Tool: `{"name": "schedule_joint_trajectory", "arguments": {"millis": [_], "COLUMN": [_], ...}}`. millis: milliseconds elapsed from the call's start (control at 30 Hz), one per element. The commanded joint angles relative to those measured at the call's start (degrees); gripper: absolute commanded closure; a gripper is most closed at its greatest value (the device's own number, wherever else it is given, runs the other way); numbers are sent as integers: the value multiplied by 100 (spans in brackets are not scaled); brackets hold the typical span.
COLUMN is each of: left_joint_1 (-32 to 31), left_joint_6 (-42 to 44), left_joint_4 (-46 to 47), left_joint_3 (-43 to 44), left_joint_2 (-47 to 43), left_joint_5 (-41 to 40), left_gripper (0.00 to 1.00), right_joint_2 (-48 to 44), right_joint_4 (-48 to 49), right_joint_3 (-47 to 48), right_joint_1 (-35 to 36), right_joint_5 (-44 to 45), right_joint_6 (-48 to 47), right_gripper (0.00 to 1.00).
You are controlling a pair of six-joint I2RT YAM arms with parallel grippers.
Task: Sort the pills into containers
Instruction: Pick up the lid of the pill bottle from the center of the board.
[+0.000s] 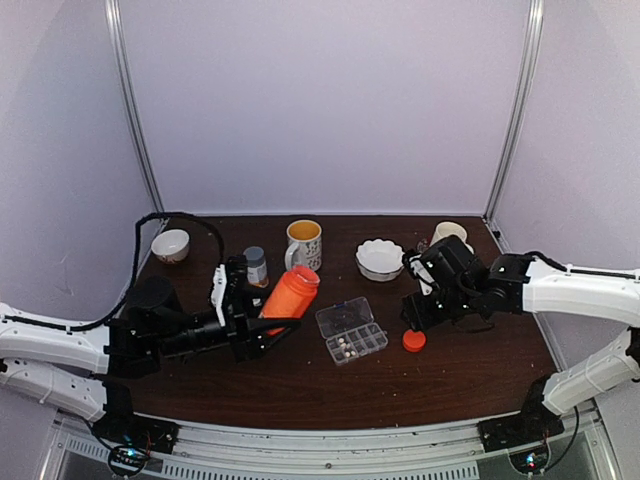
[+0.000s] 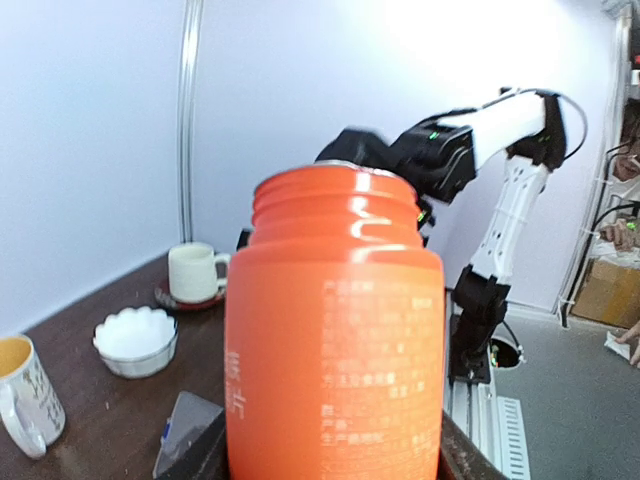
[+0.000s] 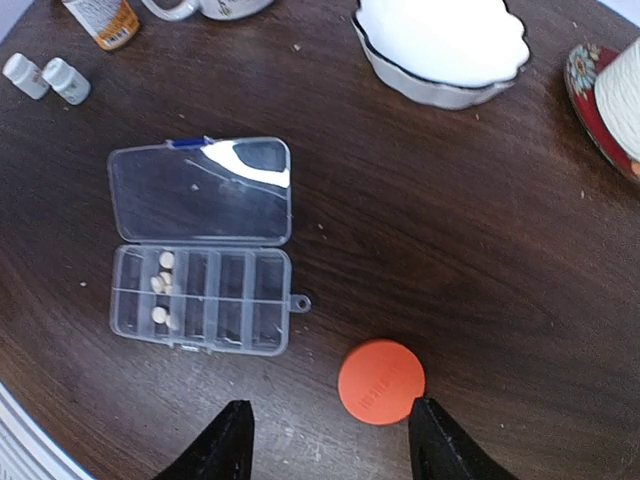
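A small bowl (image 1: 170, 245) is sitting at the far left, near the back of the table (image 1: 470, 380). The left gripper (image 1: 262, 326) is clamping the lower end of an orange bottle (image 1: 291, 296) and holding it tilted, with the mouth pointing toward the back. In the left wrist view the bottle's threaded neck is showing with no cap on it. A little grey-capped bottle (image 1: 256, 265) is standing just left of that mouth, and a mug (image 1: 304, 243) is standing just behind it.

The pill box (image 3: 250, 300) is lying near the middle of the table, right of the orange bottle and apart from it. Its clear lid (image 3: 200, 190) is lying open and flat toward the back. A few pale pills (image 3: 160, 284) are resting in compartments toward the box's left end as the right wrist camera sees it, in both rows; the other compartments are showing only clear plastic. Two small white bottles (image 3: 45, 78) are standing well beyond the box's far left corner.

An orange cap (image 3: 381, 381) is lying flat on the table just right of the box, not touching it. The right gripper (image 3: 330, 432) is hovering over this spot with its jaws standing apart and nothing between them; the cap is lying close to one fingertip (image 3: 425, 425). A white scalloped bowl (image 3: 440, 45) is sitting behind the cap, and a pale cup on a patterned saucer (image 1: 450, 233) is standing at the far right.
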Motion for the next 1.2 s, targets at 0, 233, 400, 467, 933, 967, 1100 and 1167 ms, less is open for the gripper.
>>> {"name": "schedule_joint_trajectory", "arguments": {"millis": [0,233,400,467,933,967,1100,1167], "left_joint_1": [-107,-107,-231,-231,-235,-232,-235,-235], "left_joint_6": [788,1221,1625,1657,1343,1353,1368,1365], "left_joint_4": [2441,3105,2283,2527,1329,1286,1196,1175], "left_joint_3": [-595,-622,-319,-454,-69,-68,-89,-85], "left_joint_2": [-328,-508,-985,-1042,-1483,-1510,-1585,-1597], "left_joint_5": [323,690,494,436,277,263,262,236], "left_gripper": [100,100,100,100,100,100,100,100], "right_joint_2": [214,876,1147,1235,2305,2350,2493,2536], "right_joint_4": [-752,-1149,-1299,-1245,-1138,-1137,-1101,-1115], "right_joint_3": [352,673,702,663,931,936,964,982], "right_joint_1": [-84,-140,-203,-282,-571,-573,-579,-589], "right_joint_5": [435,388,411,207,-367,-342,-346,-312], "right_joint_6": [431,547,576,545,257,255,216,204], "right_gripper": [41,24,23,22,24,24,26,27]}}
